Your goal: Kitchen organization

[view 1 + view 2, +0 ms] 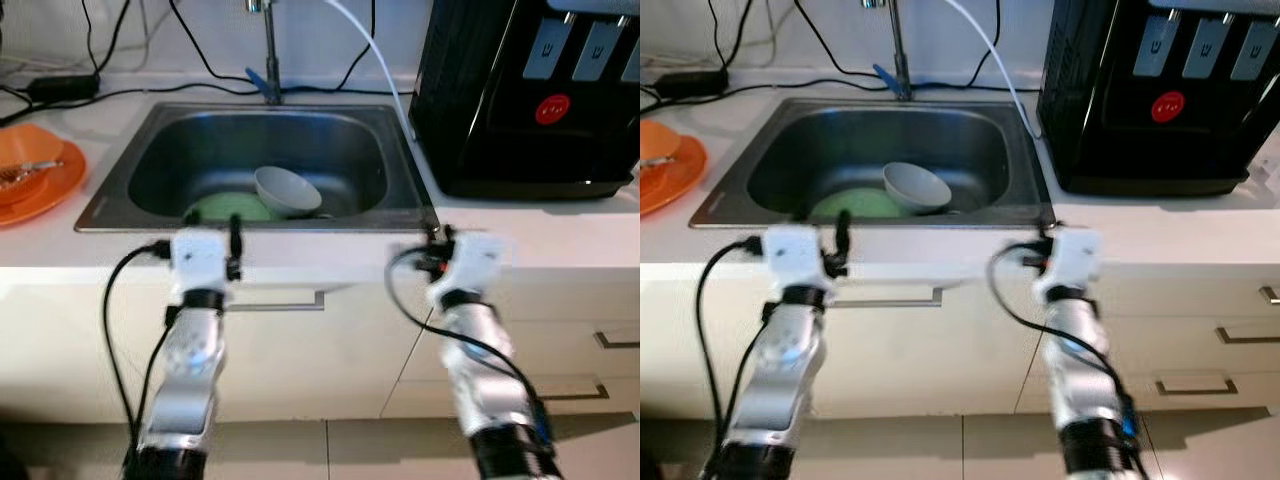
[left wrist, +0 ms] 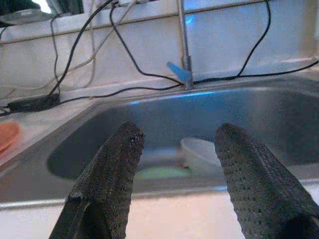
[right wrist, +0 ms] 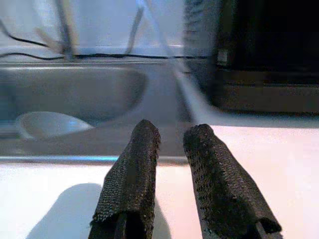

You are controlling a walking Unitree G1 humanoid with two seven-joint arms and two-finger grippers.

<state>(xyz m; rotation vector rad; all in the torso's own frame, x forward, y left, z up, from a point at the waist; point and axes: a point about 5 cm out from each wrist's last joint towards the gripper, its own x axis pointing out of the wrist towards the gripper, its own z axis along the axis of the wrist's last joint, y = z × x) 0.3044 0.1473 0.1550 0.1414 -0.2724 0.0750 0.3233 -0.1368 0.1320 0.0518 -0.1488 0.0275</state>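
Grey bowl (image 1: 288, 190) lies tilted in steel sink (image 1: 160, 140), resting on green plate (image 1: 225, 207), beyond and between both grippers. Bowl pale, smooth, empty. Left gripper (image 2: 177, 149) at sink's front edge, fingers spread wide, holding nothing. Right gripper (image 3: 172, 139) over white counter (image 1: 560, 225) near sink's right front corner, fingers narrowly parted, empty.
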